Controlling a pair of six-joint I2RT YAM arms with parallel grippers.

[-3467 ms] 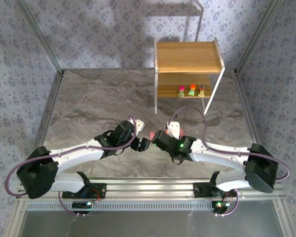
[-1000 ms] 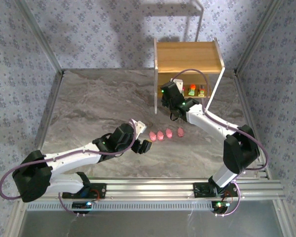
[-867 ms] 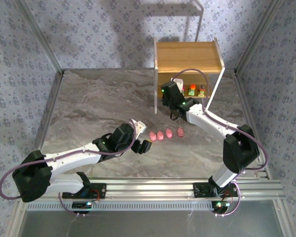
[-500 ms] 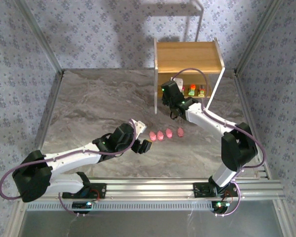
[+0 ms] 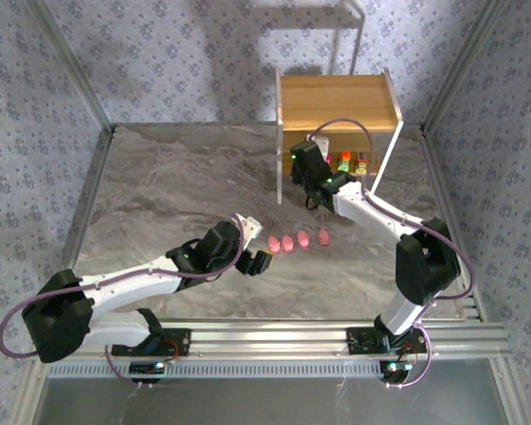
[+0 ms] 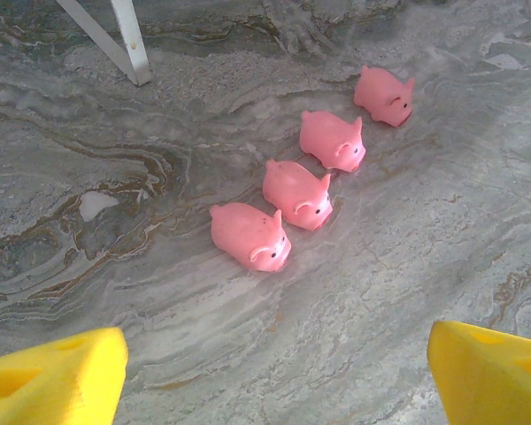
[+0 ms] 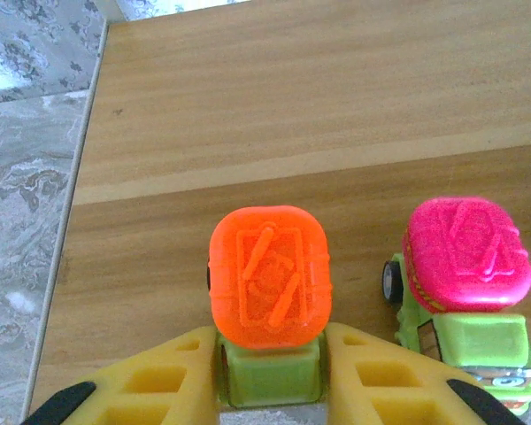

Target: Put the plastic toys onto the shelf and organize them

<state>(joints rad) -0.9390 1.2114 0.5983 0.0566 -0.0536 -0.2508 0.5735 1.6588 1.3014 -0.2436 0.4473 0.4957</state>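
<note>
Several pink pig toys [image 6: 250, 235] lie in a slanting row on the marble table [image 5: 177, 195]; seen from the top they are the pigs [image 5: 296, 240]. My left gripper [image 6: 279, 381] hovers just short of them, open, with nothing between its yellow fingers [image 6: 57, 381]. My right gripper [image 7: 270, 381] reaches into the lower tier of the wooden shelf [image 5: 336, 102] and is shut on the green base of an orange-topped blocky toy [image 7: 270, 279]. That toy rests on the lower board [image 7: 292, 106]. A pink-topped toy [image 7: 465, 257] stands just to its right.
Two more blocky toys [image 5: 352, 162] stand further right on the lower board. White shelf legs [image 5: 280, 177] frame the opening beside my right gripper [image 5: 306, 166]. A wallpapered wall is behind the shelf. Metal rails edge the table.
My right arm has gone from the table centre beside the pigs to the shelf's lower tier with the orange-topped toy. Over the last second it edged slightly deeper. The left arm stayed put.
</note>
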